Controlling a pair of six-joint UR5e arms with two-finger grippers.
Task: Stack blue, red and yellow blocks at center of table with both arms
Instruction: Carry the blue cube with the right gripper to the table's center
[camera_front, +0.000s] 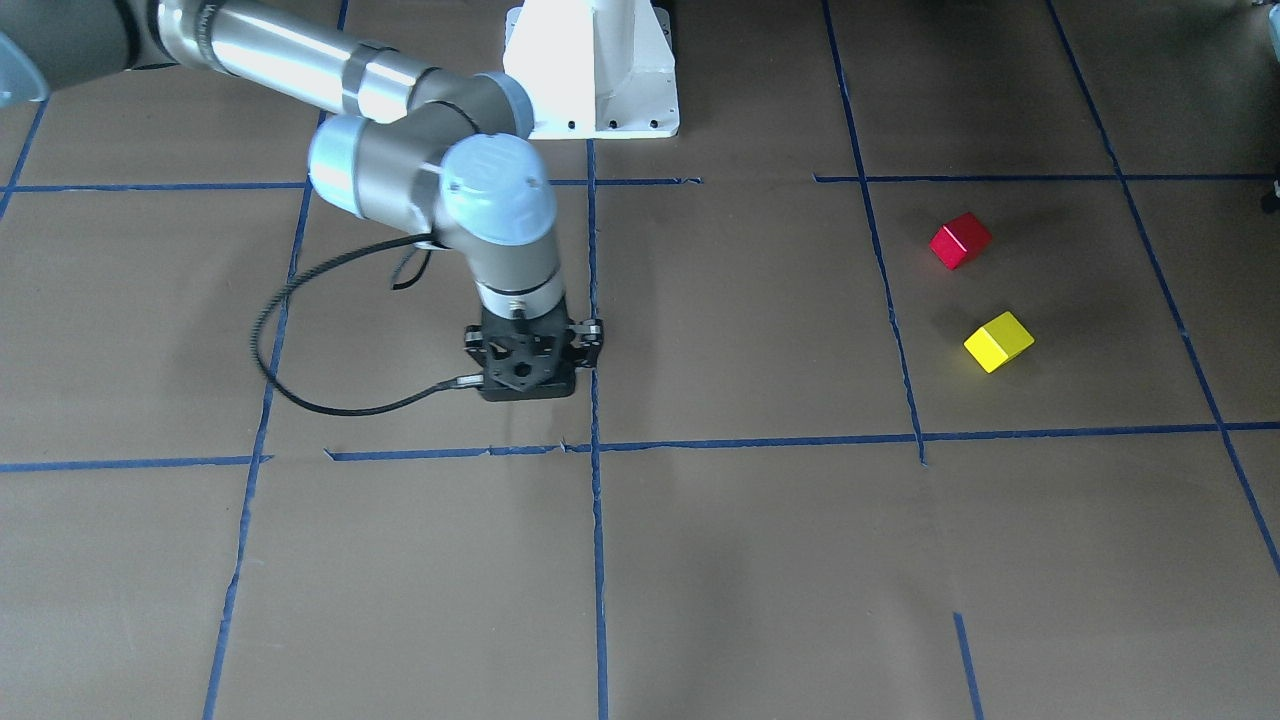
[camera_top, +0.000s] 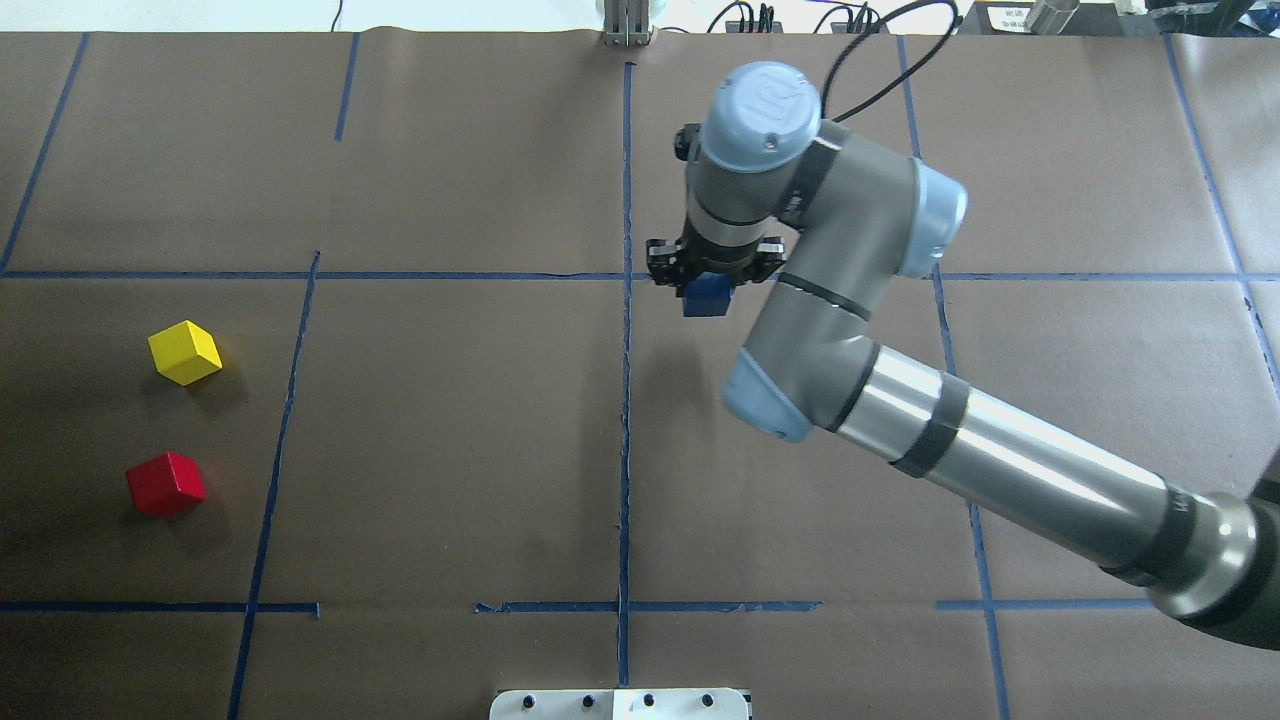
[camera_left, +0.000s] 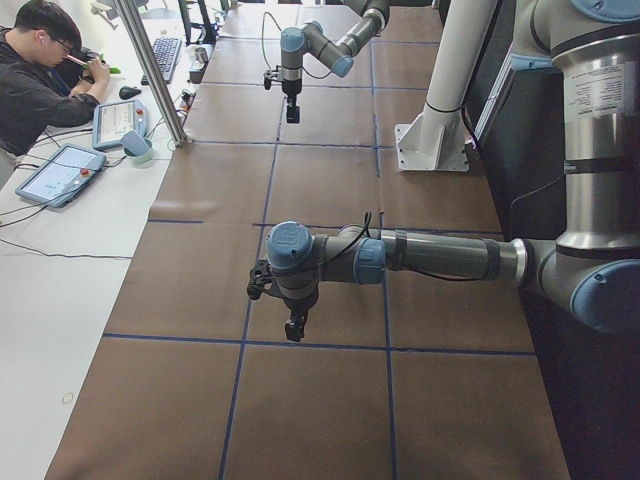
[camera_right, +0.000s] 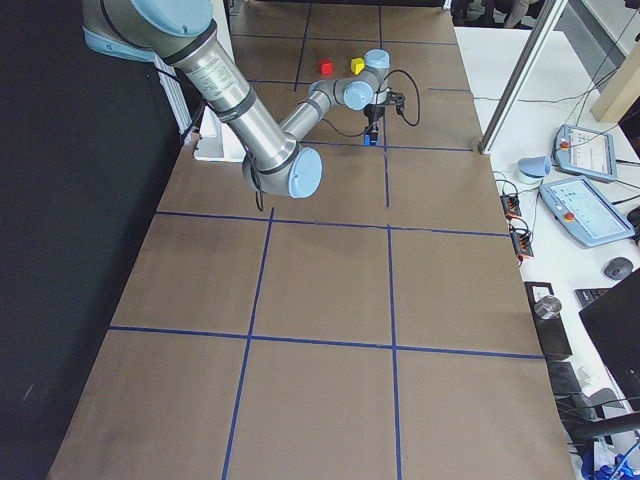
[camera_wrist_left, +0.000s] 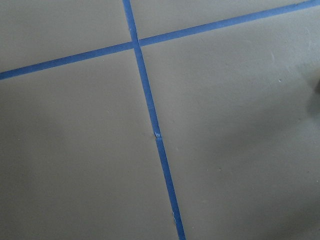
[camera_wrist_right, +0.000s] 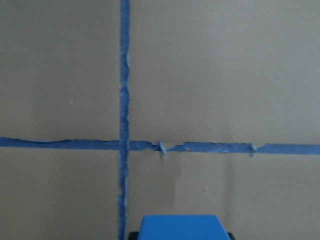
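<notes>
Blue block (camera_top: 708, 301) is pinched by right tool (camera_top: 710, 288) near centre tape line (camera_top: 626, 450). Red block (camera_top: 165, 484) and yellow block (camera_top: 185, 352) are seen well aside. State of left tool (camera_left: 293, 328) cannot be told.

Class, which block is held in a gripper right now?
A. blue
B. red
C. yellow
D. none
A: the blue block sits in the right gripper, while the red block and the yellow block lie free on the table.

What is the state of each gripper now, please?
Right gripper: closed on the blue block.
Left gripper: cannot be told; only the left side view shows it.
</notes>
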